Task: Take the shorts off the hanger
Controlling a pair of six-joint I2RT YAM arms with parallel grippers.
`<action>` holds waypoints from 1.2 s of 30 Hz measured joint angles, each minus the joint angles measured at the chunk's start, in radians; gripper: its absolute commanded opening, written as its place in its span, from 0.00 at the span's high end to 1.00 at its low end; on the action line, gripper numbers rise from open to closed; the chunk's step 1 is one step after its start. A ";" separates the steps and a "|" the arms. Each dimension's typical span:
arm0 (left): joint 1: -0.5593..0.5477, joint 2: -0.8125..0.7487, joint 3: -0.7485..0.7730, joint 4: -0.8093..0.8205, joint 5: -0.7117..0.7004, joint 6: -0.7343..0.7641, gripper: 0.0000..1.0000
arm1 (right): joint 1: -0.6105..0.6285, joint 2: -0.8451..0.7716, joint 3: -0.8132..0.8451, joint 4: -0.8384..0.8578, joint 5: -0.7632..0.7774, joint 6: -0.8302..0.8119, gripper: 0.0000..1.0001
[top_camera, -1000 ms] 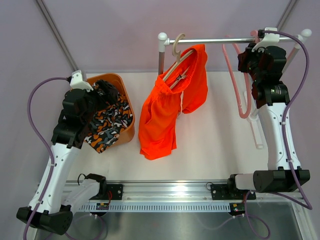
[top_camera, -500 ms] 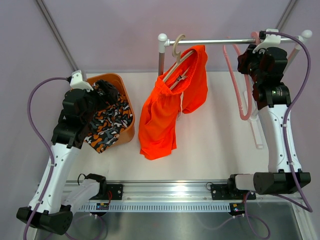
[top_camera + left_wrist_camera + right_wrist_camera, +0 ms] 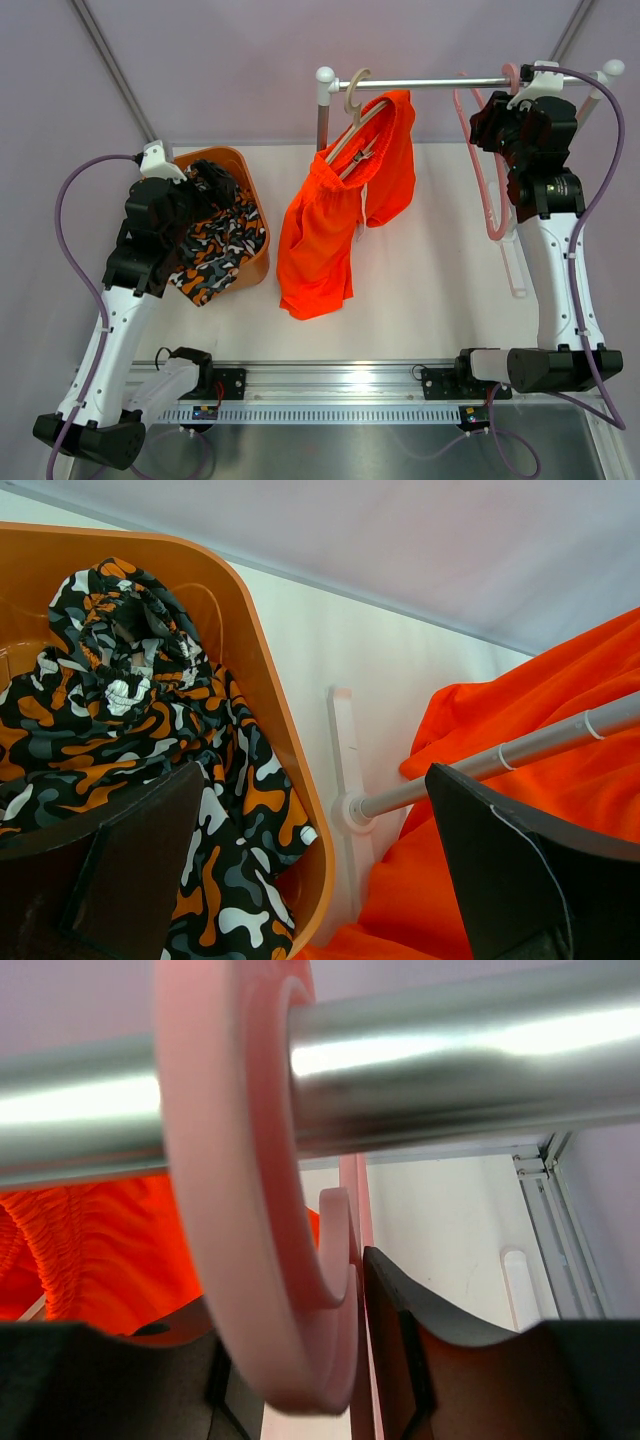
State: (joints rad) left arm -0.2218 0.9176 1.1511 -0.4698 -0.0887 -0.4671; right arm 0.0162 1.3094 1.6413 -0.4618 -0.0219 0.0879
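Top external: L jaws spread over camo shorts (image 3: pixel 213 256); R jaws astride pink hanger (image 3: pixel 215 1160), grip unclear.

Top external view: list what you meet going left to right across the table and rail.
orange bin holding the camouflage shorts → orange shorts → pink hanger

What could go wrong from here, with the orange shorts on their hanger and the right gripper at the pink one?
1. The hook of the pink hanger sits between the fingers of the right gripper; backing off sideways might drag it off the rail.
2. The orange shorts hang unevenly on the beige hanger; a pull might bring that hanger down too.
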 measured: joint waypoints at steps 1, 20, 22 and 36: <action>0.000 0.000 0.000 0.000 0.000 0.000 0.01 | 0.000 -0.003 0.000 0.000 -0.002 0.001 0.50; -0.003 0.000 0.000 0.000 0.000 0.000 0.01 | -0.002 -0.124 0.009 -0.136 0.111 0.049 0.24; -0.006 0.000 0.000 0.000 0.000 0.000 0.01 | -0.002 -0.143 0.026 -0.175 0.138 0.063 0.23; -0.017 0.000 0.000 -0.001 0.000 0.005 0.01 | 0.046 -0.263 0.222 -0.412 -0.035 0.184 0.31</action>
State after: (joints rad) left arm -0.2386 0.9173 1.1511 -0.4709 -0.0891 -0.4618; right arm 0.0624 1.0466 1.8633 -0.8734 -0.0574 0.2718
